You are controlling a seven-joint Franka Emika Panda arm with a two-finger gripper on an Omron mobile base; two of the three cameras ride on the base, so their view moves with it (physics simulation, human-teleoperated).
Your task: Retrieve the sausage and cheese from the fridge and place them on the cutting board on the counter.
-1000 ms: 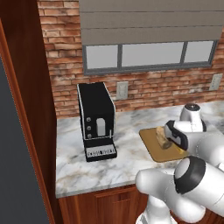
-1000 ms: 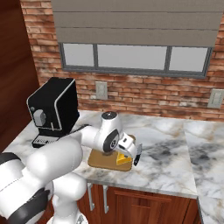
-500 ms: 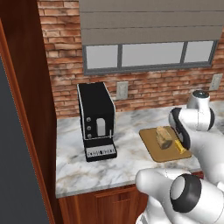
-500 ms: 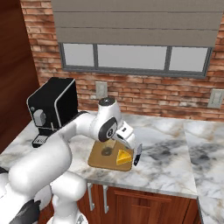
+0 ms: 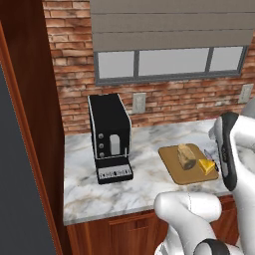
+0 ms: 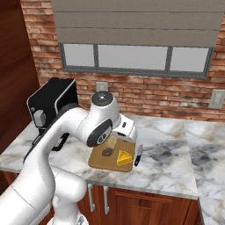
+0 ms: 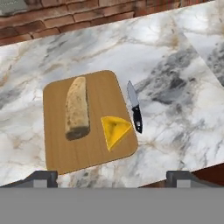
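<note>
The tan cutting board point(image 7: 94, 148) lies on the marble counter point(image 7: 175, 57). On it the brownish sausage point(image 7: 77, 109) lies lengthwise, and the yellow cheese point(image 7: 114, 130) wedge rests beside it. My gripper point(image 7: 112, 178) hovers above the board's near edge, open and empty, with its tips far apart. From the right base view, the hand point(image 6: 126, 131) hangs over the board point(image 6: 99, 160), with the cheese point(image 6: 124, 157) free below it. The left base view shows the sausage point(image 5: 187, 156) and cheese point(image 5: 207, 166) on the board point(image 5: 179, 172). The fridge's dark grey side point(image 5: 10, 174) shows at the far left.
A small black-handled knife point(image 7: 134, 107) lies on the counter just right of the board. A black coffee machine point(image 5: 110, 137) stands to the board's left. A brick wall and window run behind. A tall wooden panel point(image 5: 35, 124) closes the counter's left end.
The jaws have opened wide and let go of the cheese, which now lies on the board. The hand has lifted up and back from the board.
</note>
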